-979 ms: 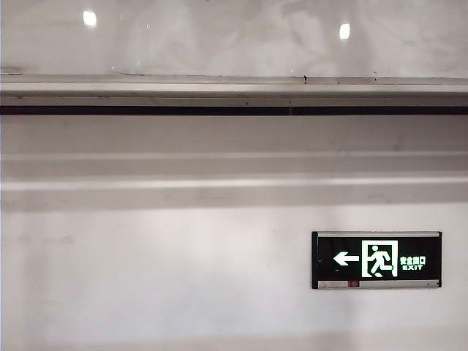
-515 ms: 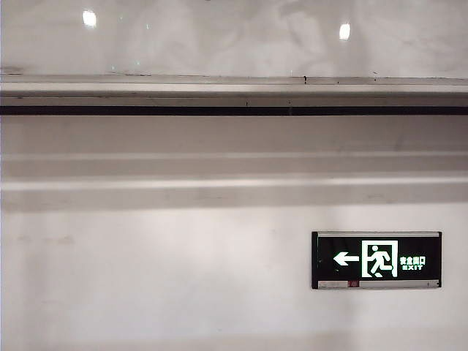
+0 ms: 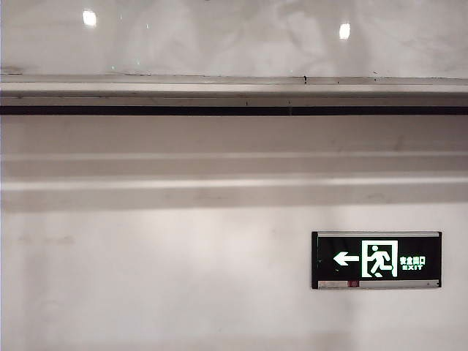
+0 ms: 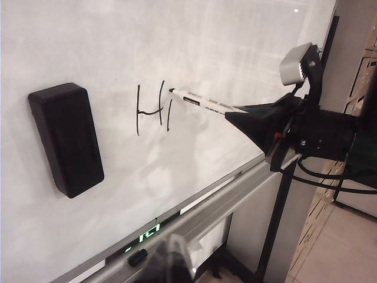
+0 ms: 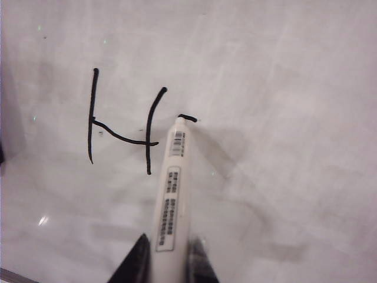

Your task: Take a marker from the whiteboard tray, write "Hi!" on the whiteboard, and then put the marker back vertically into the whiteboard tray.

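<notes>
The marker (image 5: 169,194) is clamped in the right hand (image 5: 168,259), tip on the whiteboard (image 5: 283,88) just beside the finished "H" (image 5: 121,124), where the "i" (image 4: 168,115) is under way. Next, the exclamation mark is judged due, needing a lift and sideways shift. The left hand (image 4: 168,262) is near the tray (image 4: 224,197); its state cannot be told.

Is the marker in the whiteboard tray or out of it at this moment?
Out: the right pincer holds the marker, tip on the whiteboard beside the drawn "H".
</notes>
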